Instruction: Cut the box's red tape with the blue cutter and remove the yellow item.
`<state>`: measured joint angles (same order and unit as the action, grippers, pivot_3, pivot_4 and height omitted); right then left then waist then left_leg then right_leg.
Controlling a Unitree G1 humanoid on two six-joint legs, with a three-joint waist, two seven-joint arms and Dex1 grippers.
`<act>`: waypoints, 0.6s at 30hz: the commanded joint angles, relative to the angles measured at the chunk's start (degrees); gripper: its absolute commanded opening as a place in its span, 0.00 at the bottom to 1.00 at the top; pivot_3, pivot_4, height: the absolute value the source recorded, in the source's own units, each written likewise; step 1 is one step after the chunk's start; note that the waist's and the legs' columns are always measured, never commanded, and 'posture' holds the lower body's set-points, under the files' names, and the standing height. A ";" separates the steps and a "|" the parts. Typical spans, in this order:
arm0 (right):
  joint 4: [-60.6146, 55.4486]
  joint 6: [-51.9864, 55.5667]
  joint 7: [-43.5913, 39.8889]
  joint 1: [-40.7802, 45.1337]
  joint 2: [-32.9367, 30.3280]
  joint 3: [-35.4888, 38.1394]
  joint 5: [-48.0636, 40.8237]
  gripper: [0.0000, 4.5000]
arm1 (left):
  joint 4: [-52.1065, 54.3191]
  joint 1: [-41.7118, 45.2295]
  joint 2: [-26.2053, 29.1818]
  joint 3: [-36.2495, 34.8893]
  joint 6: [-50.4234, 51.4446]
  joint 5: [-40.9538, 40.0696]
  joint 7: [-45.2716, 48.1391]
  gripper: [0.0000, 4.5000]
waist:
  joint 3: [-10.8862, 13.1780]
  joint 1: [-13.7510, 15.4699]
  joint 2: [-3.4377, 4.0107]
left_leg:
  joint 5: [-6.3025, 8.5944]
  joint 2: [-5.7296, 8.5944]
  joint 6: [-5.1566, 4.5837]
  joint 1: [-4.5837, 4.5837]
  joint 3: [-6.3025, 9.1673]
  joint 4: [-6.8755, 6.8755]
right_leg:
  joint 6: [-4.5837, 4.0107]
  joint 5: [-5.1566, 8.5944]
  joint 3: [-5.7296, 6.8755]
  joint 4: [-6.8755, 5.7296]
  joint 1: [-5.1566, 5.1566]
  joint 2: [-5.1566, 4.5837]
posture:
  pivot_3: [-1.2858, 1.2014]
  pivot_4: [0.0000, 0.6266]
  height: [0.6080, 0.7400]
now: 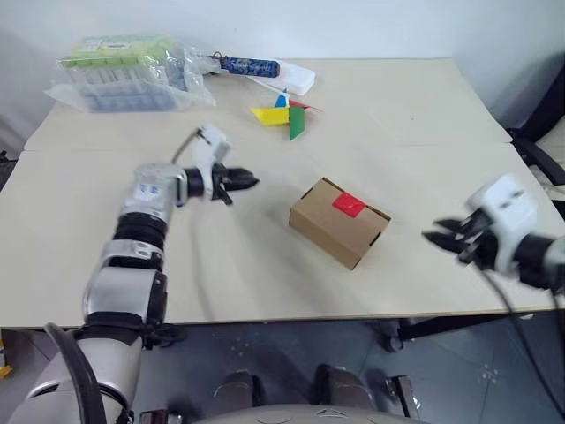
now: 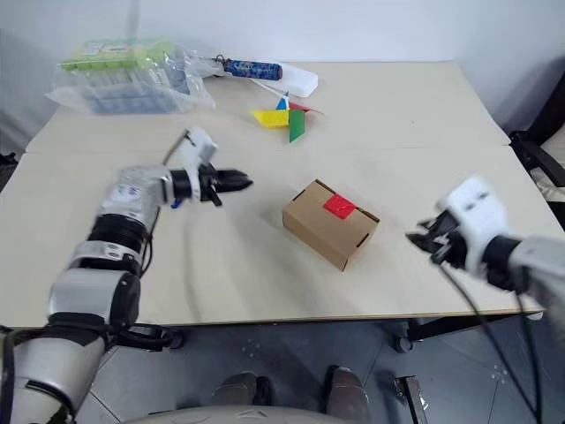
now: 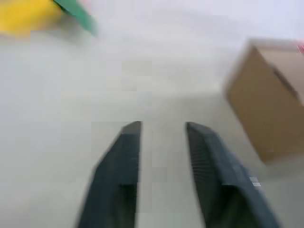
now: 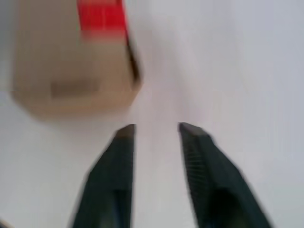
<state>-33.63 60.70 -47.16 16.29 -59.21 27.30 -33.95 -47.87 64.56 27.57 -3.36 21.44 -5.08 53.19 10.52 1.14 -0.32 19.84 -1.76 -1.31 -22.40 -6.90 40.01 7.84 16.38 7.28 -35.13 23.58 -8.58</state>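
The box (image 1: 340, 221), a small brown carton, sits closed near the middle of the table with the red tape (image 1: 348, 205) on its top. My left gripper (image 1: 247, 183) hovers to the box's left, pointing at it, open with nothing between its fingers (image 3: 121, 156). My right gripper (image 1: 434, 237) hangs to the box's right, also open and empty. The right wrist view shows the box (image 4: 71, 71) and red tape (image 4: 102, 16) just beyond the fingertips. The blue cutter barely shows under my left arm, and the yellow item is hidden.
At the back left lies a clear plastic package with a green label (image 1: 124, 71). Next to it are a dark-blue patterned tube (image 1: 250, 65) and a white case (image 1: 296, 79). A paper pinwheel (image 1: 287, 115) lies behind the box. A dark chair (image 1: 543, 150) stands past the table's right edge.
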 commanded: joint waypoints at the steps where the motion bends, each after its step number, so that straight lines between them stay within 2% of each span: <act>1: 2.91 -5.14 -5.28 3.31 -1.19 -1.51 -3.39 0.68 | 6.92 -0.18 1.54 -2.07 4.83 -1.93 -3.37 0.63 | -0.02 0.02 -0.03 | 0.00 0.00 0.00 0.02 0.01 -0.01 | 0.00 0.00 0.00 0.00 -0.02 0.00 | 0.52 0.24 1.00; 5: 8.10 -11.64 -8.90 8.65 -1.10 -8.54 -2.19 0.99 | 12.55 -1.94 2.86 -3.86 9.73 -2.73 -8.00 0.91 | -0.01 0.12 -0.04 | 0.00 0.02 0.00 -0.01 -0.02 0.08 | 0.00 0.00 -0.03 0.02 -0.04 -0.01 | 0.52 0.24 1.00; 6: 9.36 -13.06 -9.32 9.85 -0.96 -10.38 -1.46 1.00 | 13.79 -2.58 2.94 -4.36 10.22 -2.77 -9.60 0.98 | -0.01 0.04 -0.04 | 0.00 0.02 0.00 -0.01 -0.03 0.08 | 0.00 0.00 -0.03 0.02 -0.04 -0.01 | 0.52 0.24 1.00; 12: 14.15 -18.51 -9.62 15.45 1.46 -18.29 1.52 1.00 | 14.08 -4.75 1.93 -8.24 11.13 -0.19 -27.87 0.99 | -0.02 0.04 -0.06 | 0.00 0.01 0.00 0.01 0.00 0.07 | 0.01 -0.01 -0.01 -0.08 -0.01 -0.02 | 0.52 0.24 1.00; 18: 15.96 -19.94 -11.34 18.44 1.64 -22.05 2.55 1.00 | 16.50 -7.98 1.36 -7.85 24.01 -0.97 -33.05 0.99 | -0.02 0.22 -0.06 | 0.00 0.02 0.00 0.00 0.01 0.08 | 0.01 -0.01 0.01 -0.21 0.01 -0.03 | 0.52 0.24 1.00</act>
<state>-17.43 41.91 -57.86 33.41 -57.03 4.52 -31.56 -34.25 56.47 28.77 -10.65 42.45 -5.37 21.10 10.50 1.36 -0.38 19.84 -1.74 -1.31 -22.40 -6.89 40.10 7.85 16.38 7.29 -35.34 23.59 -8.62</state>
